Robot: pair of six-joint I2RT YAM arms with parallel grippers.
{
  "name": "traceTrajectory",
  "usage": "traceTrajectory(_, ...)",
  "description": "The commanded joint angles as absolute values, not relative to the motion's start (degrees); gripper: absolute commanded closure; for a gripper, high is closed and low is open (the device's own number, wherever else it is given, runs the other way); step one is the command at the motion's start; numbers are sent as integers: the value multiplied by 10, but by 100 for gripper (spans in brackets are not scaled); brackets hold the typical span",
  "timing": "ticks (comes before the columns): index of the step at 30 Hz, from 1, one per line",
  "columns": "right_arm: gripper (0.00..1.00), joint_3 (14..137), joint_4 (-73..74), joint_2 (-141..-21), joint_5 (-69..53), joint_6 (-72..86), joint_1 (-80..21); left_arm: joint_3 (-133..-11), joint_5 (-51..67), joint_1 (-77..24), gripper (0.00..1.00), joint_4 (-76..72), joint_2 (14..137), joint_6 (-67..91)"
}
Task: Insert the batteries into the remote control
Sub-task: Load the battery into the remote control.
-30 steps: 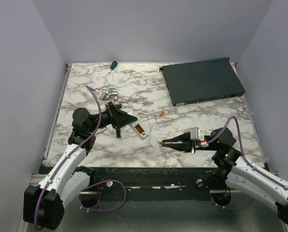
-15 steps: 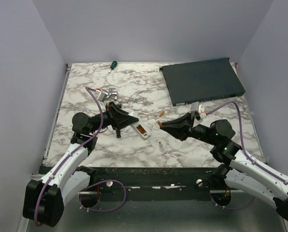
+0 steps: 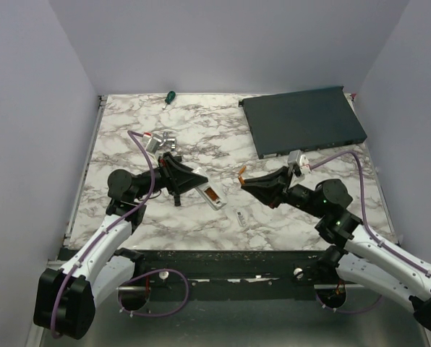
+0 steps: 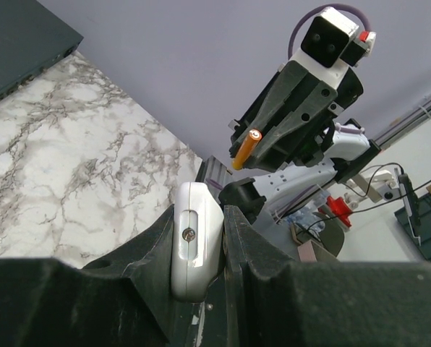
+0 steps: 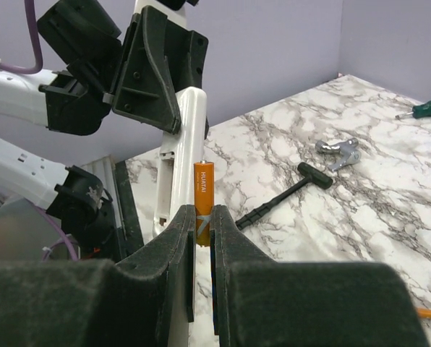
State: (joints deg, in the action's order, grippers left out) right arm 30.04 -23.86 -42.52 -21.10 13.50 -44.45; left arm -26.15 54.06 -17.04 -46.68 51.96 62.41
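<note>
White remote control (image 4: 196,249) tilted in left end effector (image 4: 199,220); orange battery (image 5: 203,181) upright in right end effector (image 5: 202,217), second battery (image 5: 429,314) lying loose.

In the left wrist view, the remote control (image 4: 197,246) shows only its round end, low in the middle. The rest is hidden between the left gripper's fingers (image 4: 147,260). The back of the battery (image 4: 246,147) is tucked inside the right gripper's fingers (image 4: 273,119). The dark box (image 4: 16,40) is cut off at the upper left corner. The clutter (image 4: 346,210) at the lower right is blurry.

In the right wrist view, the battery's bottom hides between the fingers, and a second battery (image 5: 428,314) is a tiny sliver at the lower right edge.

From the top, a tiny thing (image 3: 241,217) in the middle is too small to tell.
</note>
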Motion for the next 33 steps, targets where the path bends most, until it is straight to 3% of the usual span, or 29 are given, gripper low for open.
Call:
traceTrajectory(1,99,300,-241,-436,-202,132,-445,-262,551,-175,100,-501,515,629)
traceTrajectory(10,99,299,-242,-454,-202,137,-445,-266,569,-177,100,-556,520,667)
traceTrajectory(14,99,296,-240,-450,-189,136,-445,-267,574,-177,95,-549,521,658)
traceTrajectory(17,99,294,-237,-448,-178,134,-445,-269,572,-177,100,-526,515,645)
traceTrajectory(27,99,292,-237,-452,-170,131,-445,-283,529,-177,100,-383,476,576)
traceTrajectory(33,99,290,-252,-462,-184,134,-445,-328,456,-188,100,-198,446,484)
